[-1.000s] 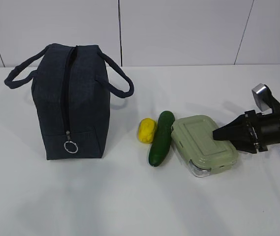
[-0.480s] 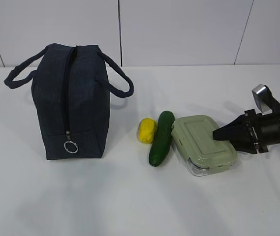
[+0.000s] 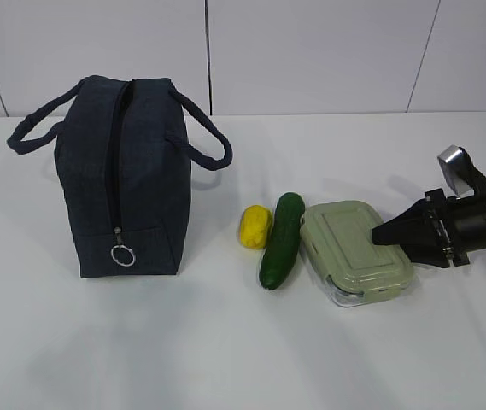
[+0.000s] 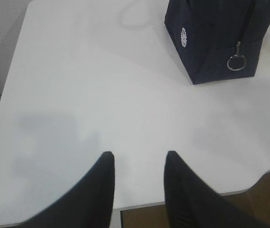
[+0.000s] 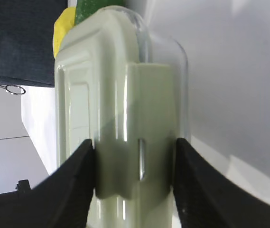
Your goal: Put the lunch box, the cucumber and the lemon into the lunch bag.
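Note:
The lunch box [image 3: 354, 248], clear with a sage-green lid, lies right of centre on the white table. The dark green cucumber [image 3: 281, 239] lies against its left side, and the yellow lemon [image 3: 254, 226] lies left of that. The dark lunch bag [image 3: 131, 179] stands at the left with its zipper closed and the ring pull [image 3: 123, 255] hanging low. My right gripper [image 3: 375, 235] comes in from the right. In the right wrist view it [image 5: 135, 141] clasps the latch end of the lunch box [image 5: 120, 95]. My left gripper [image 4: 138, 154] is open and empty over the table's near edge.
The bag's two looped handles [image 3: 204, 132] hang out to both sides. In the left wrist view the bag [image 4: 215, 38] is at the upper right, and the table's edge [image 4: 182, 197] lies just under the fingers. A white panelled wall [image 3: 311, 51] stands behind the table.
The lunch box and the right gripper have stayed where they were. The bag, cucumber and lemon have not moved.

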Controlling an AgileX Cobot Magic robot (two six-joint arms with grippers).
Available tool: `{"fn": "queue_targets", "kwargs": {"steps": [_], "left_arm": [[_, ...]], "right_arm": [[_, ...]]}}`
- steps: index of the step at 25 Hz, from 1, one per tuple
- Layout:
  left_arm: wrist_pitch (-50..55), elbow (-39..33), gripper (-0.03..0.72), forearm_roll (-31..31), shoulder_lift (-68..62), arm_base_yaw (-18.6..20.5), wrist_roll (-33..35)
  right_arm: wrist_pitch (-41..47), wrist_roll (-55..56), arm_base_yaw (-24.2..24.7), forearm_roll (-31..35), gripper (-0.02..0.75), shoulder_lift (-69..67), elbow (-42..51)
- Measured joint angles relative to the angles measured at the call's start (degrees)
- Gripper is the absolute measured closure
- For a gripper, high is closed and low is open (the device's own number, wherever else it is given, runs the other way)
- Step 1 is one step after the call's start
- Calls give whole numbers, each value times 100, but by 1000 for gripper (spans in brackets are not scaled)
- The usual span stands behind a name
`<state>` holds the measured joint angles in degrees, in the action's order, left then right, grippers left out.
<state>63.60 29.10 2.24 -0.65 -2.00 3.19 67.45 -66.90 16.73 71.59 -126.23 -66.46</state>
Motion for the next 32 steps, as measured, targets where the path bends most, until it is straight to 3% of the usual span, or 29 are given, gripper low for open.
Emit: {"fn": "queue_targets", "kwargs": {"steps": [32], "left_arm": [[0,0,449,0,0,0,0]], "right_arm": [[-182,630,-29,-366,372,247,0]]}}
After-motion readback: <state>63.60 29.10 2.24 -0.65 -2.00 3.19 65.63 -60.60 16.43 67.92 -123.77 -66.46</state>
